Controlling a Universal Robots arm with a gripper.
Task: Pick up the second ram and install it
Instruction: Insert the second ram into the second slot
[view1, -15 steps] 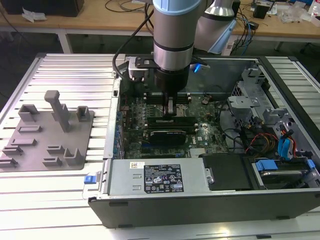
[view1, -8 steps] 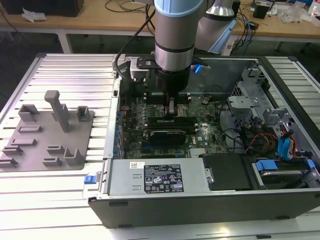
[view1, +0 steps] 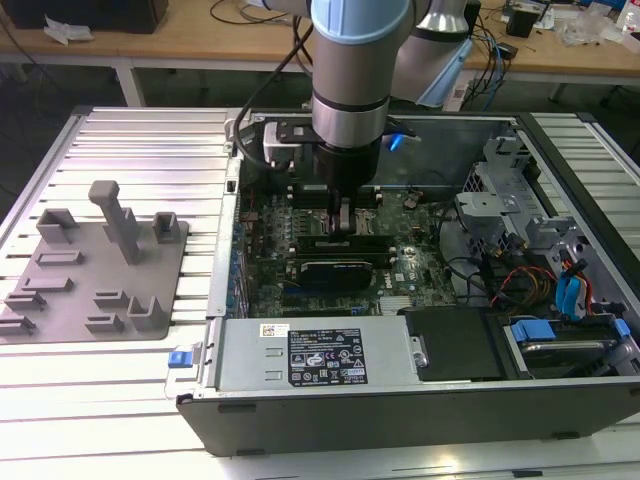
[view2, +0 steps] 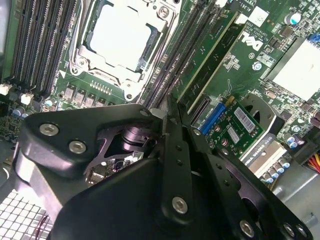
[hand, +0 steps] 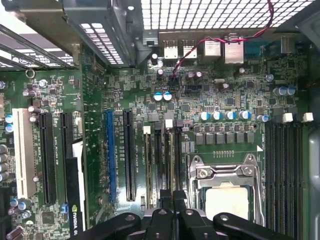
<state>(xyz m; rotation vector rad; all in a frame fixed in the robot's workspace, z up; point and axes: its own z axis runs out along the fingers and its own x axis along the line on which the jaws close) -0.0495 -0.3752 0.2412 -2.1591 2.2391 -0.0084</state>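
My gripper (view1: 343, 215) reaches down into the open computer case (view1: 560, 200), over the memory slots beside the processor socket (hand: 225, 195). In both wrist views its black fingers stand close together. In the first wrist view the gripper (hand: 172, 194) is shut on the thin top edge of the second ram (hand: 170, 160), which stands upright along a slot up to a white latch. In the second wrist view the gripper (view2: 167, 107) tapers to a point over the dark slots. Another green stick (view2: 210, 57) sits in a slot close by.
A grey fixture tray (view1: 95, 265) with posts lies on the ribbed table at the exterior view's left. In the case there are a black graphics card (view1: 335, 272), a power supply (view1: 310, 355) and drive cages with blue tabs (view1: 570, 300). More memory slots (hand: 282, 165) flank the socket.
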